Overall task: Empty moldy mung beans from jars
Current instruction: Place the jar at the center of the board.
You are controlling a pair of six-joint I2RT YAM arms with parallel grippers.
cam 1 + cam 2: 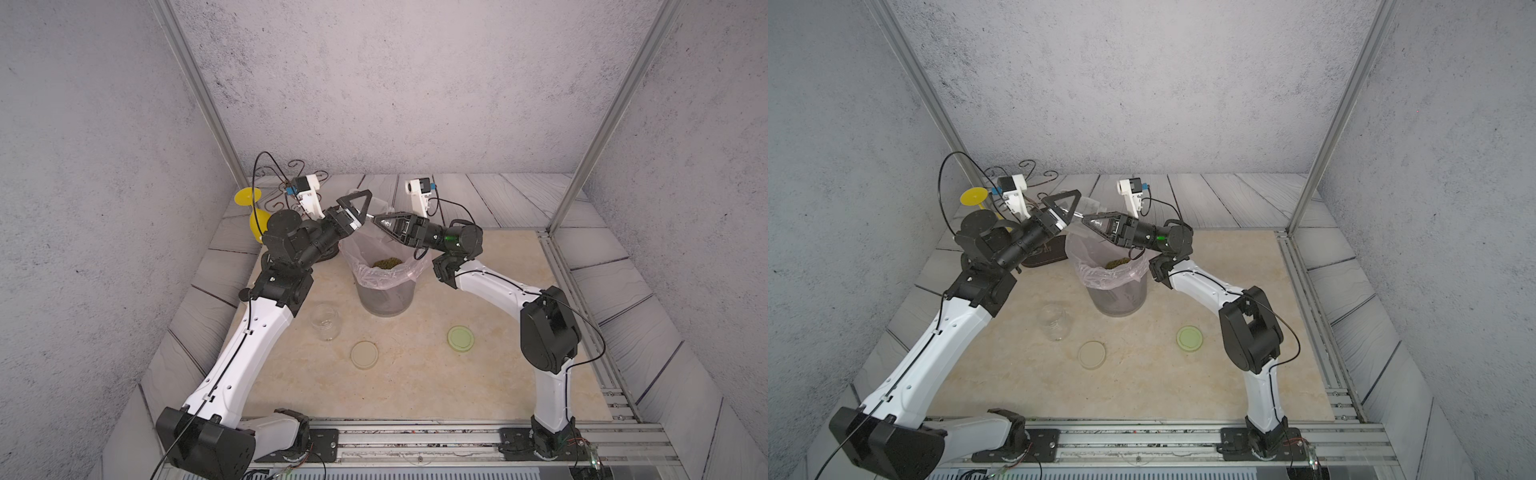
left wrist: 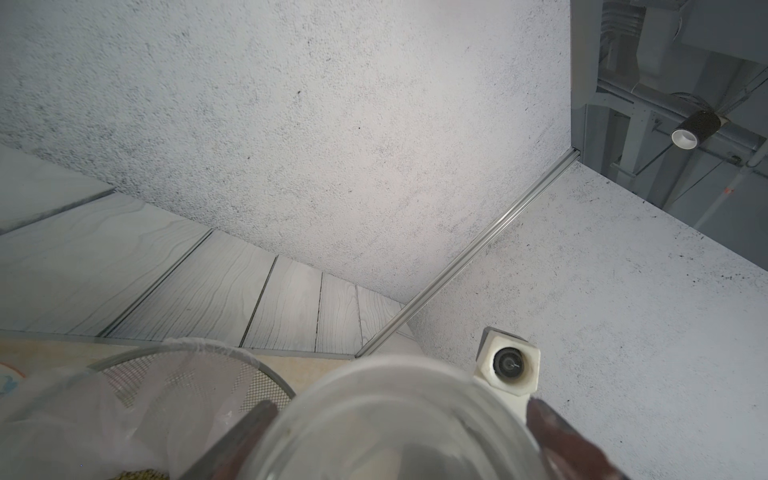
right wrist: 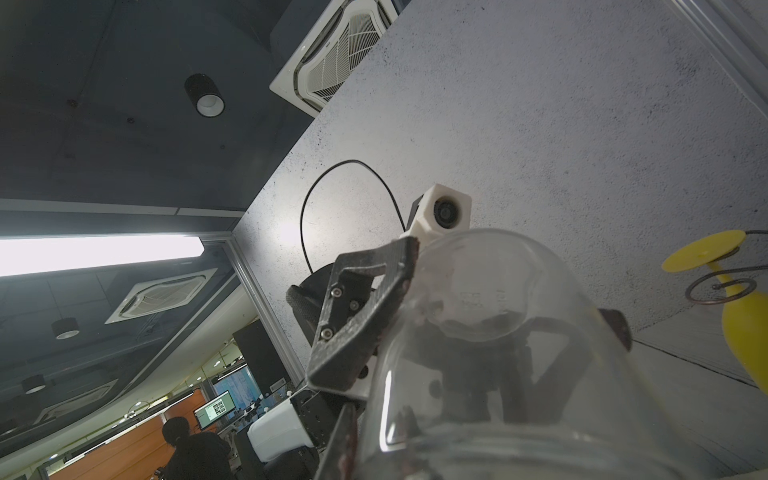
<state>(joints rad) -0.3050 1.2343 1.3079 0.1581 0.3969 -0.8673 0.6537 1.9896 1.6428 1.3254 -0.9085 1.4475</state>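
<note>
In both top views the left gripper (image 1: 362,208) grasps a clear jar (image 1: 379,204), tipped over above the bin (image 1: 386,301), which stands near the middle of the rear edge of the surface (image 1: 478,374). The right gripper (image 1: 376,217) is clenched, with its tip at the jar; whether it pinches the rim I cannot tell. The beans (image 1: 386,263) lie heaped inside the bin. A second jar (image 1: 325,322) stands empty beside the bin, toward the left edge. A beige lid (image 1: 364,354) and a green lid (image 1: 460,338) lie nearer the front edge.

In the left wrist view the fingers (image 2: 253,424) sit wide apart on either side of the jar (image 2: 395,419), which looks empty.

In the right wrist view the jar's side faces the camera, and no beans show inside.

The emptying looks finished. The next move probably calls for righting the jar and setting it down clear of the bin, without letting the smooth glass slip.
</note>
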